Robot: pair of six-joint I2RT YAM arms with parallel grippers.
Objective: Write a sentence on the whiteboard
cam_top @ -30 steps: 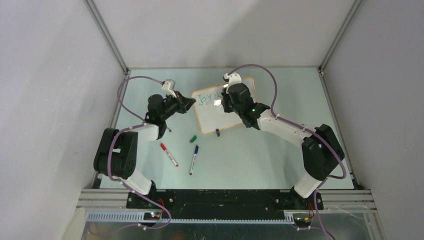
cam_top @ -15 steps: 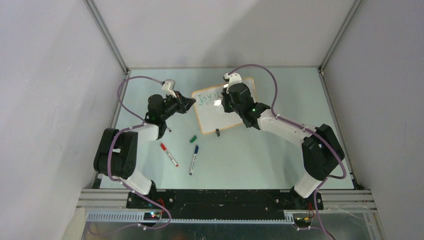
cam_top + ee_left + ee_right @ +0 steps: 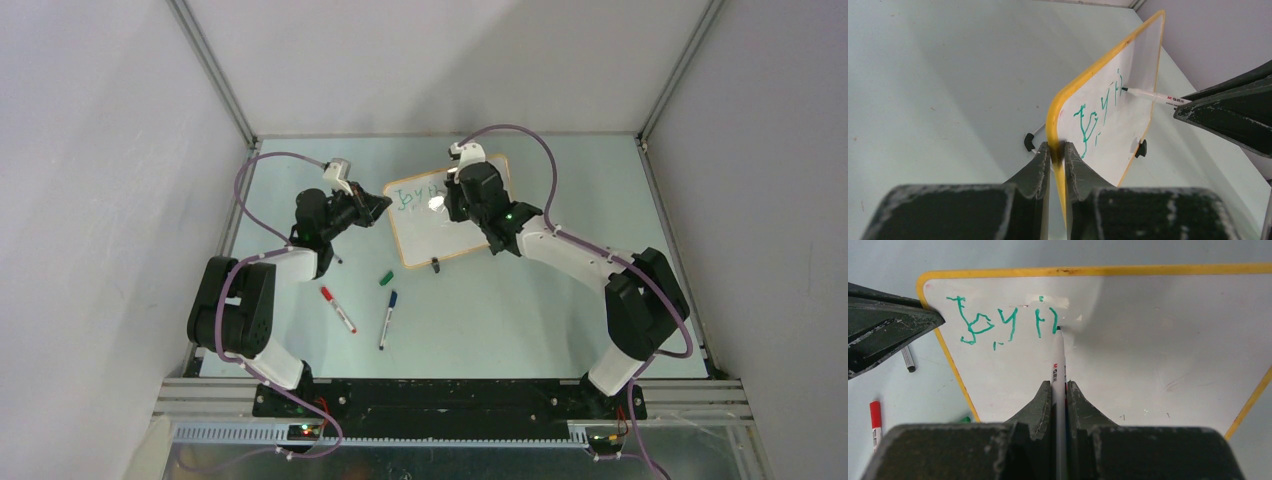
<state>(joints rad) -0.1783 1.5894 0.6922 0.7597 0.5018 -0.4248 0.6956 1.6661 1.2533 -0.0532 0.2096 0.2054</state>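
**A:** Where is the small white whiteboard (image 3: 440, 238) with the orange frame?

**B:** On the pale green counter (image 3: 520, 320), in the far middle part. The left tool (image 3: 1057, 150) is clenched on the board's left edge.

**A:** And the right tool (image 3: 1059, 388)?

**B:** It is grasping a thin white marker pen (image 3: 1059, 356). The pen tip touches the board, just right of the green words (image 3: 998, 322) at its far left corner.

**A:** What lies nearer?

**B:** A red pen (image 3: 338, 309), a blue pen (image 3: 387, 318) and a small green cap (image 3: 386, 278), all apart from the board.

Green lettering (image 3: 1011, 322) on white whiteboard (image 3: 1158, 340) with yellow frame; mint table (image 3: 500, 310).
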